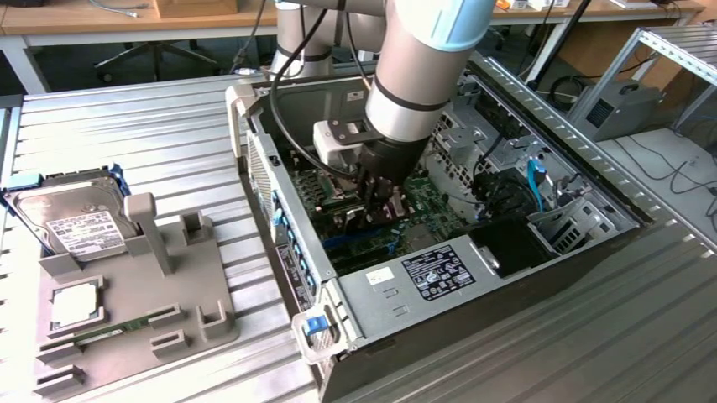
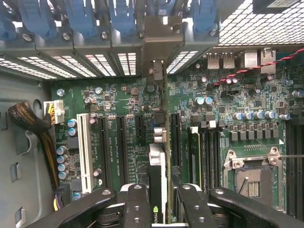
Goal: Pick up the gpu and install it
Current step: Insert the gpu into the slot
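While the gripper (image 1: 384,206) stands deep inside the open computer case (image 1: 336,277), its two black fingers (image 2: 135,204) are closed on the gpu (image 2: 158,166), one on each face. The card stands on edge between them, directly over the motherboard (image 2: 118,95). In the wrist view the gpu runs edge-on, parallel to the black expansion slots (image 2: 121,152) on either side of it. Its metal end bracket (image 2: 159,38) lies against the rear slot openings, level with the blue retention clips (image 2: 80,19). The card hides its own edge connector, so it cannot be told whether the connector has entered a slot. The step in hand is judged to be seating the card. To do it well, hold the card square to the board and in line with the slot, with no twist about the gripping axis. Because the fingers grip the end away from the bracket, a downward push could tilt the card and leave the bracket end high, so apply force straight down and evenly. The bracket foot must pass inside the rear wall without catching. The hard drive (image 1: 73,222) and the grey fixture (image 1: 134,311) lie well apart, on the exterior view's left, and take no part.
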